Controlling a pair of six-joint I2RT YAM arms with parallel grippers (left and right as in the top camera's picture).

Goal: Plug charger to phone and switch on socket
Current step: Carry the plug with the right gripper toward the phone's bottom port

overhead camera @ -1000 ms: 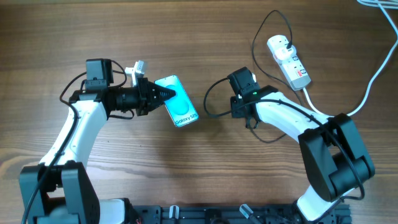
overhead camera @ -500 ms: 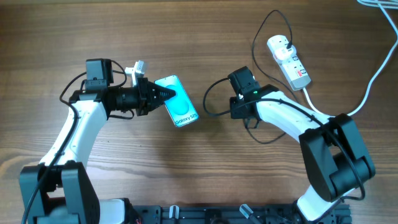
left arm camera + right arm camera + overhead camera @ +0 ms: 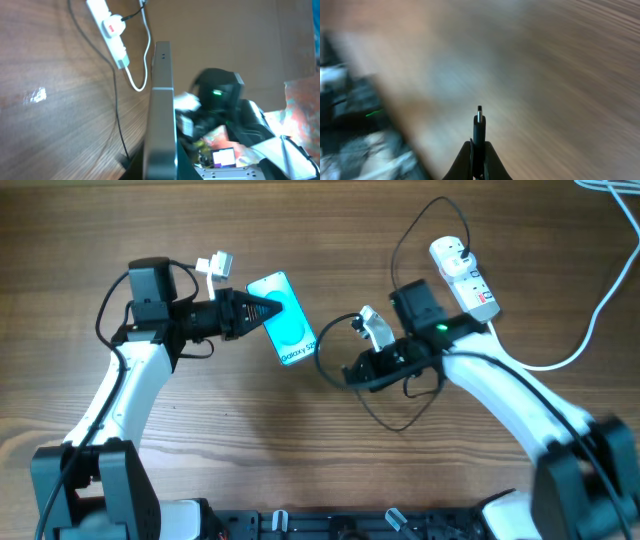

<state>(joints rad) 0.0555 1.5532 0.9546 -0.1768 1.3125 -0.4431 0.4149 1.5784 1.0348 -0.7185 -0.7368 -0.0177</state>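
Observation:
The phone (image 3: 284, 331) has a turquoise screen and a white "Galaxy S25" strip. My left gripper (image 3: 266, 311) is shut on its upper left edge and holds it tilted. In the left wrist view the phone (image 3: 161, 115) shows edge-on. My right gripper (image 3: 351, 372) is to the right of the phone and apart from it. It is shut on the charger's small black connector (image 3: 479, 122), whose tip points out past the fingers. The charger's thin black cable (image 3: 398, 242) runs up to a white plug in the white socket (image 3: 464, 278) at the back right. The socket (image 3: 111, 29) also shows in the left wrist view.
The socket's thick white lead (image 3: 592, 308) curves off to the right edge. A loose loop of the black cable (image 3: 385, 418) lies on the wooden table below my right wrist. The right wrist view is heavily blurred.
My right arm has swung round; its gripper with the connector now sits higher and points left toward the phone. My left gripper has carried the phone slightly up.

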